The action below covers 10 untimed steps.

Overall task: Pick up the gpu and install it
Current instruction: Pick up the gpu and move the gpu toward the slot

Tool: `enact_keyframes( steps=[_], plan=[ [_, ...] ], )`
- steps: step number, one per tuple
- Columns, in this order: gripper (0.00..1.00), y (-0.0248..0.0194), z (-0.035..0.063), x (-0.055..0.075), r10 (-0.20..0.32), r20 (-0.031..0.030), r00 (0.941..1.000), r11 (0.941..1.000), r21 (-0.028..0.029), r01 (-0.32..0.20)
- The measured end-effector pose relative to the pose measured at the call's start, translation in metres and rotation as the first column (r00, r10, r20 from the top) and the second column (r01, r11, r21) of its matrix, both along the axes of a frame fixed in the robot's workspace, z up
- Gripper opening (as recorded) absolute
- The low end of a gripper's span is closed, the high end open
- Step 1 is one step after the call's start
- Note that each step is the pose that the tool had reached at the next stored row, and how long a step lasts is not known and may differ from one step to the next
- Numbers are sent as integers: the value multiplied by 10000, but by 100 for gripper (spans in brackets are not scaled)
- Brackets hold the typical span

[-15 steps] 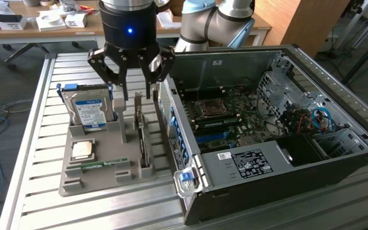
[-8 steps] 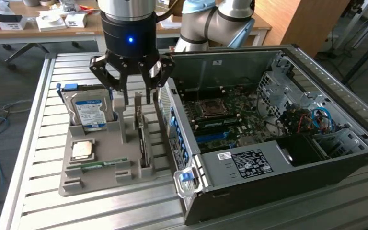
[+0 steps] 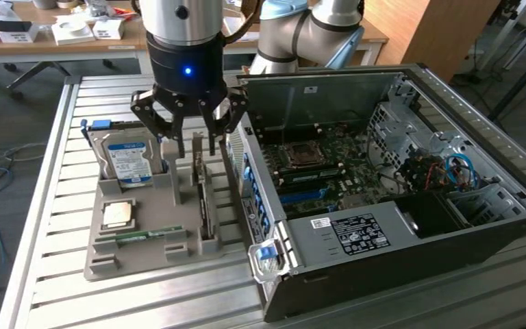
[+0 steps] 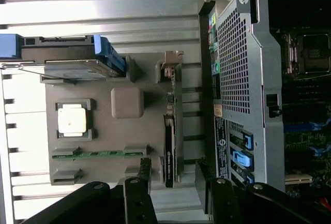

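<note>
The gpu (image 3: 205, 202) (image 4: 169, 142) is a thin dark card standing on its edge in a slot of the grey parts tray (image 3: 140, 264) (image 4: 126, 102), along the side nearest the computer case. My gripper (image 3: 196, 147) (image 4: 172, 182) hangs open directly above the card's middle. Its black fingers (image 4: 139, 185) straddle the line of the card without touching it, and nothing is between them. The open computer case (image 3: 400, 226) (image 4: 243, 79) lies on its side at the exterior view's right, with the motherboard (image 3: 322, 164) (image 4: 305, 79) exposed.
The tray also holds a silver hard drive with a blue label (image 3: 128, 159) (image 4: 67, 63), a square processor (image 3: 118, 214) (image 4: 72, 119) and a narrow green memory stick (image 3: 144, 236) (image 4: 101, 153). Everything rests on a slatted metal table (image 3: 53, 171). A desk with boxes (image 3: 62, 31) stands behind.
</note>
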<state>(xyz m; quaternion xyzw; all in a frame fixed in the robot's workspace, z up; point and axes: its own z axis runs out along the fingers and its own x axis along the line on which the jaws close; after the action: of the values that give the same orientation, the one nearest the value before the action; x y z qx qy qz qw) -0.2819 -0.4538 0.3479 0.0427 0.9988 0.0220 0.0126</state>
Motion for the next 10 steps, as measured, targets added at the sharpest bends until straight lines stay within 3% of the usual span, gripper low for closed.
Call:
enact_keyframes(
  steps=[10],
  plan=[
    [47, 0, -182, 0, 0, -1, 10000, 10000, -1, 0]
  ],
)
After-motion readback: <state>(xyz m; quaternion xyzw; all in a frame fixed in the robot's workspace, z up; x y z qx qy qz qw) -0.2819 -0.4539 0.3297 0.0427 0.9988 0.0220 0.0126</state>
